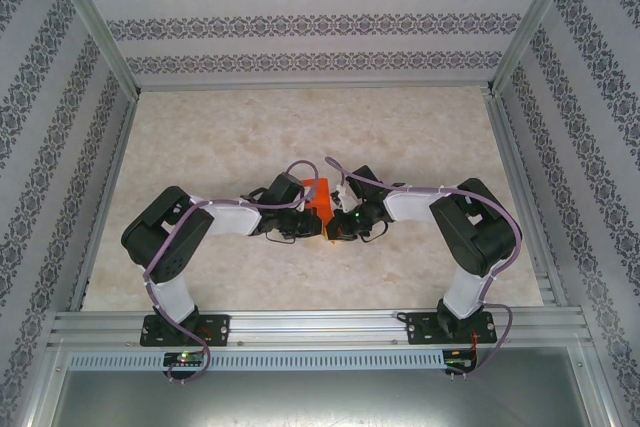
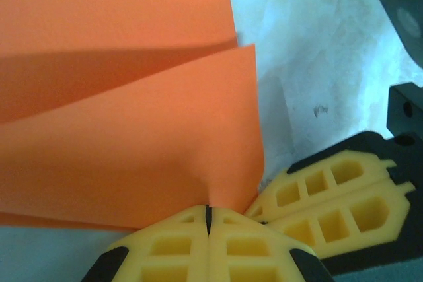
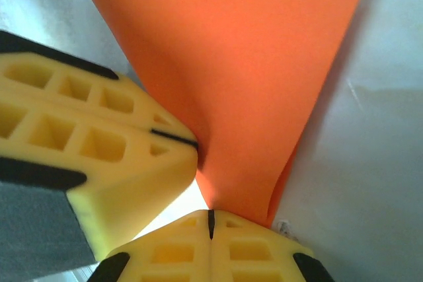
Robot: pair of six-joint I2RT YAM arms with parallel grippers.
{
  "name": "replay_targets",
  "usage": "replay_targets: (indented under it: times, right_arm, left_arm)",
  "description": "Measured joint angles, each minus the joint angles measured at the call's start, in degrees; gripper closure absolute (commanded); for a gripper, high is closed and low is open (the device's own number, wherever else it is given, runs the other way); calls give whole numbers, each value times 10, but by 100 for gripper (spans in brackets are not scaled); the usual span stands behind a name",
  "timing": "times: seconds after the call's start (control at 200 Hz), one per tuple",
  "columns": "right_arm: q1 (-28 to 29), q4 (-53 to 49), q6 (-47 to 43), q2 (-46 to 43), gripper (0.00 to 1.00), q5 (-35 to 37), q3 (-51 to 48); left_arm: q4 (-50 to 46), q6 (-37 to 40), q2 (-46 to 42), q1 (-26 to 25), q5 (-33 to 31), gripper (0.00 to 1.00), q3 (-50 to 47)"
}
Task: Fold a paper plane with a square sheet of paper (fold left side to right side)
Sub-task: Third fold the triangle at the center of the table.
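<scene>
**Top external view.** We find the square sheet of paper (image 1: 317,199) at the centre of the frame, resting on the bench (image 1: 230,137) as a folded orange piece (a creased wedge, not a flat square). The left tool (image 1: 303,215) meets it from the left and the right tool (image 1: 337,219) from the right. At this size we cannot judge the finger gaps.

**Left wrist view.** The left tool (image 2: 208,219) sits at the bottom centre. Its yellow fingers (image 2: 165,249) are pressed together, with only a thin dark seam between them, and are clamped on the lower tip of the square sheet of paper (image 2: 132,137). The paper occupies the upper left, one layer overlapping another along a slanted, shadowed edge. The right tool (image 2: 271,204) appears at the lower right, just beside the same tip, its fingers together. Pale bench (image 2: 310,51) shows at the upper right.

**Right wrist view.** The right tool (image 3: 211,219) sits at the bottom centre, fingers together and clamped on the paper's narrow lower point. The square sheet of paper (image 3: 251,77) widens toward the top of the frame. The left tool (image 3: 188,144) enters from the left, fingers together, its tip touching the paper.
</scene>
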Motion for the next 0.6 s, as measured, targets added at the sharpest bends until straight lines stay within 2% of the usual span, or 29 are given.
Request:
replay_targets:
  times: [0.185, 0.6]
  right_arm:
    - [0, -3, 0, 0, 100, 0, 1]
    - [0, -3, -3, 0, 100, 2, 2]
  left_arm:
    - [-22, 21, 0, 10, -36, 100, 15]
    - [-13, 52, -21, 33, -44, 100, -14]
